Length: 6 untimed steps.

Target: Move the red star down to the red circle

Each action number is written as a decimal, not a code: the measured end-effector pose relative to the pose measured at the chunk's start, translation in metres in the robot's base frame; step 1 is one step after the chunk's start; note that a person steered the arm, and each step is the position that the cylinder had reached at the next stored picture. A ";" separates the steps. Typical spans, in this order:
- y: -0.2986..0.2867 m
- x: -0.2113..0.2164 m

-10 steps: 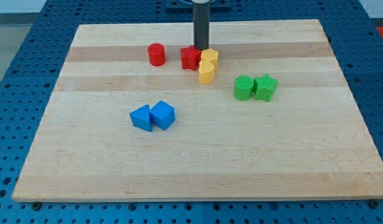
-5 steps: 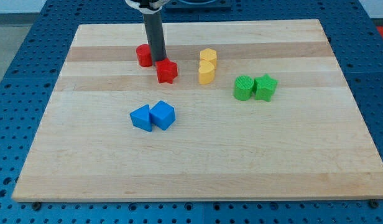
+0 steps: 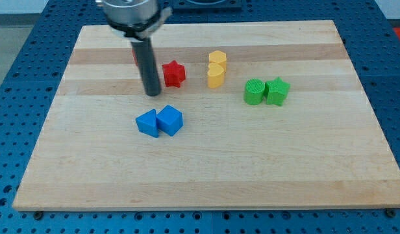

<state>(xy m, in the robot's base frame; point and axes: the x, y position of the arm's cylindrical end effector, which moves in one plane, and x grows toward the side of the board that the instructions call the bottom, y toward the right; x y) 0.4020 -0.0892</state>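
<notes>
My tip point(image 3: 152, 94) rests on the wooden board point(image 3: 304, 162), touching no block. The red star point(image 3: 173, 73) sits just up and to its right in the view. The red circle point(image 3: 136, 57) is mostly hidden behind the rod. Two blue blocks point(image 3: 159, 121) lie just below my tip.

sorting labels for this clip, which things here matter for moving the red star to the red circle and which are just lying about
Job:
red star
red circle, mostly hidden behind the rod
my tip, to the view's left of the star, apart from it

Lying about:
two yellow blocks
green circle
green star
two blue blocks
</notes>
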 end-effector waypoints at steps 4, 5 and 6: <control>0.038 -0.035; 0.002 -0.039; -0.032 -0.039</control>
